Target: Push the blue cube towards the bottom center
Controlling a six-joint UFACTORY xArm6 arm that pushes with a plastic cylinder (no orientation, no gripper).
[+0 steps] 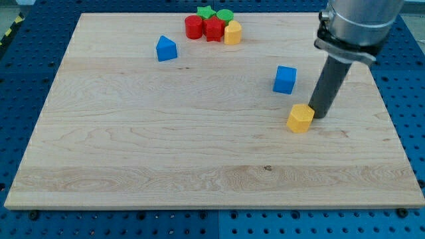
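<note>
The blue cube sits on the wooden board at the view's right, a little above the middle. My tip rests on the board below and to the right of the blue cube, apart from it. The tip is right beside a yellow hexagonal block, which lies to its left, about touching it. The rod rises to the arm's grey body at the view's top right.
A blue triangular block lies at the upper left of centre. At the top centre a cluster holds a red cylinder, a red block, a yellow block, a green star and a green cylinder.
</note>
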